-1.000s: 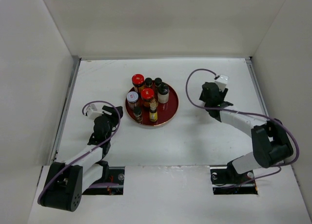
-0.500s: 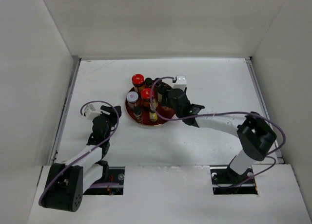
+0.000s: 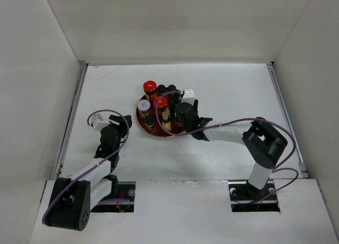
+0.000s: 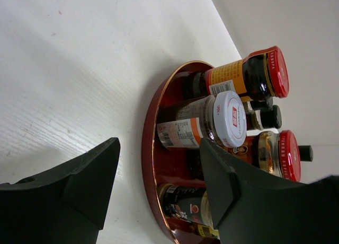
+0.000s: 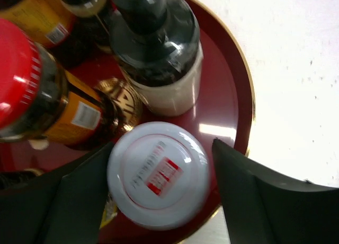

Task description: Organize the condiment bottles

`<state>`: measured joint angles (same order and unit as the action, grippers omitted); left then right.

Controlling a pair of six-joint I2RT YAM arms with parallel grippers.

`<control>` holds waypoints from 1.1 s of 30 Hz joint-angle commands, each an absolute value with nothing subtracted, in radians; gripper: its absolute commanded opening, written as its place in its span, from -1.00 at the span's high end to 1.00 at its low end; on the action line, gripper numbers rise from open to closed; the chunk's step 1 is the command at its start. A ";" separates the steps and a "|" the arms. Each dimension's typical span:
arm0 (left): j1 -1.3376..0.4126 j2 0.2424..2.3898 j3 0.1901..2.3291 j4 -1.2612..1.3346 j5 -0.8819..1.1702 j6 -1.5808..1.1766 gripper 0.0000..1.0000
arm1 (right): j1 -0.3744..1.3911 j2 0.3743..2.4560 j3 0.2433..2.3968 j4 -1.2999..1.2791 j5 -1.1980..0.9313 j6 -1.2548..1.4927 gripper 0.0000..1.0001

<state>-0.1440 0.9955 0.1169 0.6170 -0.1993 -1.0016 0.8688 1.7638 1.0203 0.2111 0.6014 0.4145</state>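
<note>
The condiment bottles stand together on a red round tray [image 3: 158, 134]. Among them are a red-lidded brown jar [image 3: 150, 87], a white-lidded jar [image 3: 144, 106] and a slim yellowish bottle [image 3: 166, 124]. My right gripper [image 3: 179, 119] hangs over the tray's right side. In the right wrist view it [image 5: 161, 148] is open around another white-lidded jar [image 5: 158, 181] that stands on the tray [image 5: 222, 95], with a gap at the right finger. A dark-capped bottle [image 5: 159, 48] is just behind that jar. My left gripper [image 4: 159, 148] is open, held a little above the table just left of the tray [image 4: 151, 127].
White walls enclose the table on three sides. A purple cable loops over each arm. Bare white tabletop [image 3: 233, 85] lies right of and behind the tray, and more in front of it.
My right arm has swung left from the table's right part to over the tray, and its jaws have widened around the white-lidded jar. The left arm has barely moved.
</note>
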 commanded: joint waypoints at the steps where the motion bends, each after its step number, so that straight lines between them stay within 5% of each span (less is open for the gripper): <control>1: -0.134 0.980 0.127 0.653 -0.193 -0.996 -0.20 | 0.883 1.735 1.062 0.324 0.646 0.414 -0.67; 9: -0.130 0.894 0.127 0.562 -0.273 -0.989 -0.21 | 0.883 1.537 0.988 0.330 0.643 0.422 -0.85; 10: -0.131 0.887 0.127 0.552 -0.282 -0.989 -0.22 | 0.883 1.510 0.967 0.333 0.646 0.425 -1.00; 33: -0.140 1.012 0.285 0.356 -0.304 -0.930 -0.23 | 0.740 1.373 0.802 0.126 0.724 0.546 -1.00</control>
<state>-0.1333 1.0256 0.2440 0.3691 -0.2901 -0.9382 0.7341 1.4174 0.7990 0.1139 0.6884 0.5247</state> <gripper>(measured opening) 0.622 0.998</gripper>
